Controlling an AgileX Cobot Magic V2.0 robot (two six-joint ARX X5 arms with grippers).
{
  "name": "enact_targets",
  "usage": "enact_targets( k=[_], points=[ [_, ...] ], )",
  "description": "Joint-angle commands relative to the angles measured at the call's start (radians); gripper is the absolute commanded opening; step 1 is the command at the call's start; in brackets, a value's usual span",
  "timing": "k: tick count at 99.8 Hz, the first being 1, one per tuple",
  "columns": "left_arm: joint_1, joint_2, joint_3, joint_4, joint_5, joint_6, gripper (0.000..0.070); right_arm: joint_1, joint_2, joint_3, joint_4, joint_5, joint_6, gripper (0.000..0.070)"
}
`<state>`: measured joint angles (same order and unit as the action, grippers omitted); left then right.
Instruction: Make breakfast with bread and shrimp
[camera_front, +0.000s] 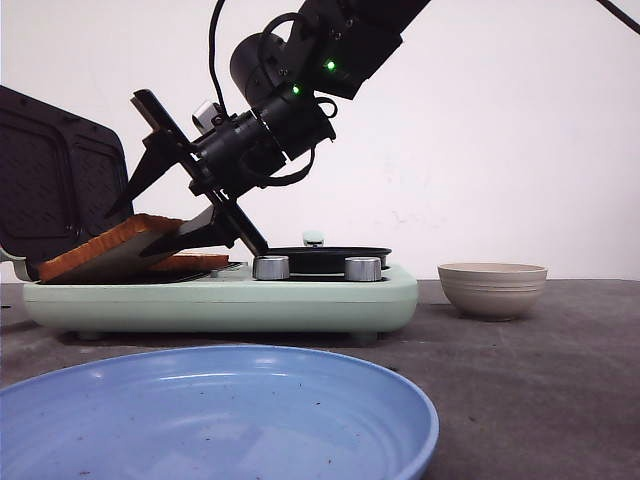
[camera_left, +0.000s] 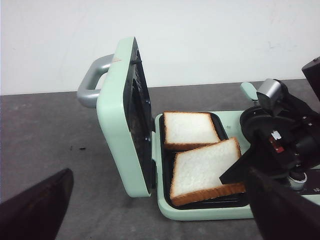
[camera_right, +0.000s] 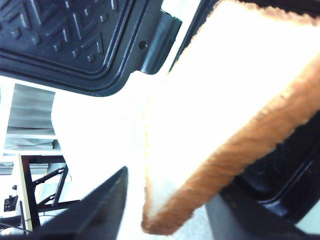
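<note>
Front view, far left: sandwich maker (camera_front: 230, 300) lid open, standing up at the left edge. In its tray at lower left sit the two bread slices: one flat slice (camera_front: 190, 263), and a tilted slice (camera_front: 110, 248) resting partly over it, raised end toward centre frame. My right gripper (camera_front: 195, 215) comes down from upper right on a slant; one finger lies under the raised edge of the tilted slice, the other stands well above it. Jaws look spread, but the bread is still between them, so I read it as not yet released.

Left wrist view: flat slice (camera_left: 189, 129) at mid-frame, tilted slice (camera_left: 206, 172) just below it, overlapping its near crust. My left gripper (camera_left: 150, 210): only dark fingertips at the bottom corners, looks spread wide with nothing held, well apart from the tray.

Right arm is plainly the nearer. No shrimp visible anywhere; beige bowl (camera_front: 492, 289) at right, blue plate (camera_front: 210, 420) along the bottom
</note>
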<state>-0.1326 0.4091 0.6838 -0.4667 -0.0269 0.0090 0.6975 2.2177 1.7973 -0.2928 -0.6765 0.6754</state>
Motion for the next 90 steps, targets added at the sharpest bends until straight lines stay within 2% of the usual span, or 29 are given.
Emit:
enact_targets(
  k=[1, 22, 35, 61, 90],
  points=[
    [0.002, 0.0, 0.007, 0.011, 0.001, -0.002, 0.0678, 0.005, 0.03, 0.047, -0.029, 0.017, -0.034, 0.0348],
    [0.002, 0.0, 0.007, 0.011, 0.001, -0.002, 0.0678, 0.008, 0.03, 0.171, -0.257, 0.137, -0.17, 0.0348],
    [0.002, 0.0, 0.007, 0.011, 0.001, -0.002, 0.0678, 0.008, 0.03, 0.233, -0.351, 0.163, -0.222, 0.0347],
    [0.002, 0.0, 0.007, 0.011, 0.001, -0.002, 0.0678, 0.011, 0.03, 0.247, -0.415, 0.188, -0.244, 0.0347],
    [0.001, 0.0, 0.007, 0.011, 0.001, -0.002, 0.0678, 0.027, 0.03, 0.247, -0.4, 0.189, -0.251, 0.0347]
  ],
)
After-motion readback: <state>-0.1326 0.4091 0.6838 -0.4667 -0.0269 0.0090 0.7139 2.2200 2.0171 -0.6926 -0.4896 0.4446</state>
